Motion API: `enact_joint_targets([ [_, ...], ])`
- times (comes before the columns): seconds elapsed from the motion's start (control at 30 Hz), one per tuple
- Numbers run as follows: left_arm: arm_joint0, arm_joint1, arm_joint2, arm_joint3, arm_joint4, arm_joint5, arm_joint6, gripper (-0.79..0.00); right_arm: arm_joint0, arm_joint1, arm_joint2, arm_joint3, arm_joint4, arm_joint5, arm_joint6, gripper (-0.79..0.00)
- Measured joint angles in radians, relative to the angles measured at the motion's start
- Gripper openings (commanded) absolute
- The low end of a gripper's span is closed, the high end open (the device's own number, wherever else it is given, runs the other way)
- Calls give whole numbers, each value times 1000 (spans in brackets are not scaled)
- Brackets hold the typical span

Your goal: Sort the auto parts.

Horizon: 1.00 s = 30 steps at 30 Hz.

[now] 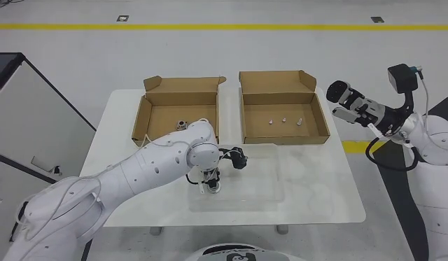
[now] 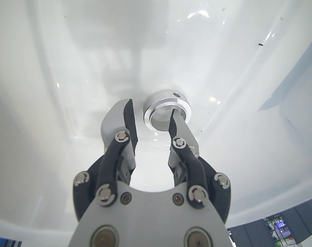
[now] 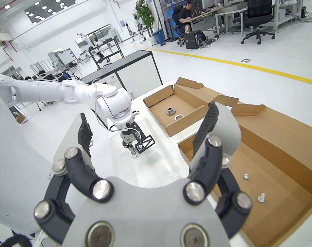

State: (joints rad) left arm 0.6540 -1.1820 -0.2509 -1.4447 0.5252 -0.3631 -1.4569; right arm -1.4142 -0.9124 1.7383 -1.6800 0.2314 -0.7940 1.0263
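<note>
A silver metal ring (image 2: 166, 98) lies on the floor of the clear plastic tray (image 1: 269, 191) at the table's front centre. My left gripper (image 2: 151, 106) is down in the tray and open, with one finger inside the ring's bore and the other outside its wall, a gap away. From above, the left gripper (image 1: 212, 184) sits at the tray's left part. My right gripper (image 3: 148, 109) is open and holds nothing, raised off the table's right side (image 1: 341, 100).
Two open cardboard boxes stand behind the tray. The left box (image 1: 180, 99) holds a flanged part (image 3: 169, 111) and a flat ring (image 3: 179, 116). The right box (image 1: 280, 98) holds small bolts (image 1: 283, 120). A grey cabinet (image 1: 28, 121) stands left of the table.
</note>
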Motion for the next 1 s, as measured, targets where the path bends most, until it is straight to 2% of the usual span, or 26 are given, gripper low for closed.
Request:
enact_joint_targets([
  [0.07, 1, -4, 2, 7, 1, -1, 2, -529, 0, 0, 0, 0, 0, 0, 0, 0],
  [0.1, 1, -6, 3, 10, 2, -1, 2, -600, 0, 0, 0, 0, 0, 0, 0, 0],
  [0.13, 1, -8, 3, 12, 2, -1, 3, -742, 0, 0, 0, 0, 0, 0, 0, 0],
  [0.17, 2, -11, 4, 15, 2, -2, 4, -785, 0, 0, 0, 0, 0, 0, 0, 0],
  [0.37, 3, -20, -1, 27, -6, -7, 25, -785, 0, 0, 0, 0, 0, 0, 0, 0],
  [0.53, 1, -14, -39, 11, -47, -5, 53, -785, 0, 0, 0, 0, 0, 0, 0, 0],
  [0.73, 4, 24, -143, -74, -133, 1, 82, -785, 0, 0, 0, 0, 0, 0, 0, 0],
  [1.0, 57, 96, -325, -259, -220, -27, 136, -785, 0, 0, 0, 0, 0, 0, 0, 0],
])
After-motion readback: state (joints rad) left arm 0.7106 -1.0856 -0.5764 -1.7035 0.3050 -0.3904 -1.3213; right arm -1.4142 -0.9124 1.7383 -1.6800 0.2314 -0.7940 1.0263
